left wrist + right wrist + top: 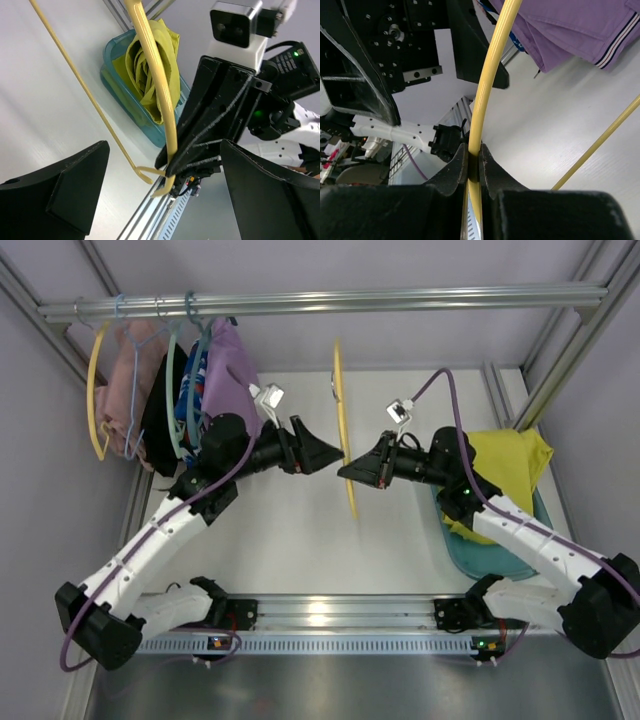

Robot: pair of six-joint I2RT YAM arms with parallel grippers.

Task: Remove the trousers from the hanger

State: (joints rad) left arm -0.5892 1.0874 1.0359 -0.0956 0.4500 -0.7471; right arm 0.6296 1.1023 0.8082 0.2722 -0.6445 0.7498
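Nearest, at the table's (300, 540) front edge, the arm bases show small green lights and no writing that can be read.

Further in, the two arms meet at mid-table on either side of the hanger (342, 415), which stands edge-on to the top camera and carries no cloth. The right gripper (347, 472) has its jaws pressed together on the yellow bar low down, and its wrist view shows the bar pinched between the two pads. The left gripper (335, 455) is just beside the hanger on the other side, jaws spread wide and holding nothing. The hanger's hook is not on the rail (400, 300).

Beyond the right arm a yellow-green garment, by my reading the trousers (510, 460), lies heaped in a teal tub (490, 555) well apart from the hanger. So the removal itself looks done, and the step in hand is parting from the bare hanger.

The next move, as I judge it, calls for settling the hanger somewhere steady before the right jaws let go, since a thin bar released in the air would swing or drop; the left arm should draw back sideways so its wide jaws do not snag the frame.

Farthest, other clothes hang at the rail's left end, a purple shirt (230, 375) among them; no brand or label is legible anywhere.
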